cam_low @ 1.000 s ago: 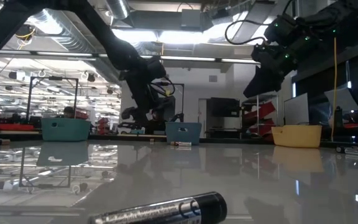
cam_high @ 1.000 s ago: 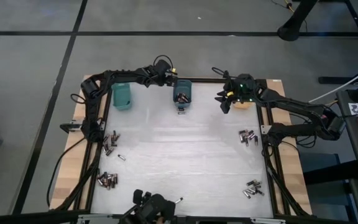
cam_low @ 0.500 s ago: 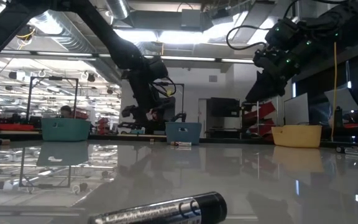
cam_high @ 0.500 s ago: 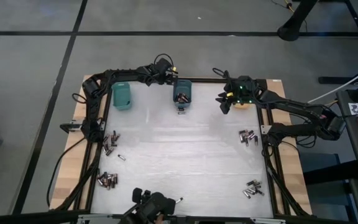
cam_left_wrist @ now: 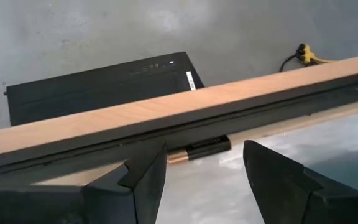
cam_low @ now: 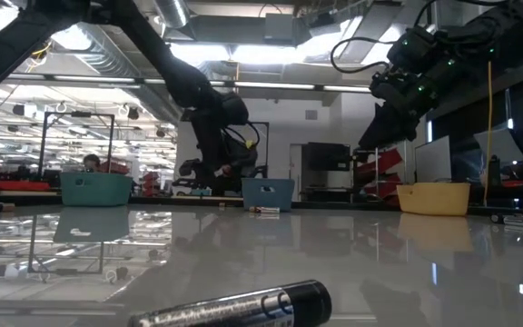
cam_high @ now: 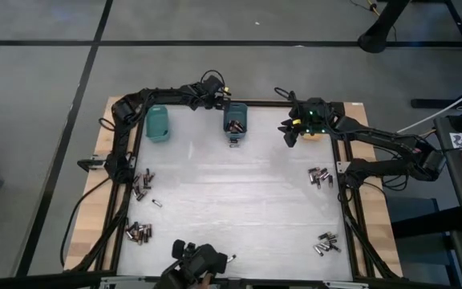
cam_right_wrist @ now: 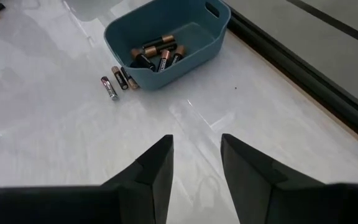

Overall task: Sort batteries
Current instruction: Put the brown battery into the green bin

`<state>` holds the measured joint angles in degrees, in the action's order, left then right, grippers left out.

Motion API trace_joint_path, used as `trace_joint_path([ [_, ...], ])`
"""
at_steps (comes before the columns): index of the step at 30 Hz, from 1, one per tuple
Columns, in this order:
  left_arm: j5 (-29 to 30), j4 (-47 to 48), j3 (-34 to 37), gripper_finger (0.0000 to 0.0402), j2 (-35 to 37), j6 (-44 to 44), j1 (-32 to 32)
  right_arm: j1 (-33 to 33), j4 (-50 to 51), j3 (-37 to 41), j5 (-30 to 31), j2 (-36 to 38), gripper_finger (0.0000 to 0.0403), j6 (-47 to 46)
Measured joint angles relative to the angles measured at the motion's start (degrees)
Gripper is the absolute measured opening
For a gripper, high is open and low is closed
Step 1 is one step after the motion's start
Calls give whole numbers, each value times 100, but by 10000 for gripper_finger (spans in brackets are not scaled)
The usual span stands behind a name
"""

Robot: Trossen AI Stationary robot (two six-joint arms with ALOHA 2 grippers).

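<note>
One battery point(cam_left_wrist: 199, 149), black with a coppery end, lies on the table against the far rail. My left gripper point(cam_left_wrist: 204, 171) hovers open just above it, near the blue bin point(cam_high: 235, 120). That bin point(cam_right_wrist: 166, 40) holds several batteries, and a few batteries point(cam_right_wrist: 120, 79) lie on the table beside its wall. My right gripper point(cam_right_wrist: 196, 155) hangs open and empty in the air next to the orange bin point(cam_high: 318, 135). A teal bin point(cam_high: 158, 124) stands at the far left.
Loose battery piles lie at the left edge point(cam_high: 140, 185), near left point(cam_high: 139, 233), right edge point(cam_high: 321, 177) and near right point(cam_high: 327, 243). A single battery point(cam_low: 243, 309) rests close to the low camera. The black frame rail point(cam_left_wrist: 185, 118) borders the table.
My left gripper has tipped a little further down by the far rail to the left of the blue bin, still open.
</note>
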<state>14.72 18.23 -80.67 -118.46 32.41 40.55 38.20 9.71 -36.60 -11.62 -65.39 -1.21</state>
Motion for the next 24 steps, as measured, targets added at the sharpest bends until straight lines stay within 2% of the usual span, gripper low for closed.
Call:
trace_joint_path([
  [8,-165,301,-327,202,-301,-37,81,2,18,-2,-2,0,136,0],
  [17,-159,431,-329,202,-314,-36,-18,1,33,-2,-2,0,136,17],
  [24,76,827,-282,202,-310,143,-241,2,35,-4,-2,0,136,20],
])
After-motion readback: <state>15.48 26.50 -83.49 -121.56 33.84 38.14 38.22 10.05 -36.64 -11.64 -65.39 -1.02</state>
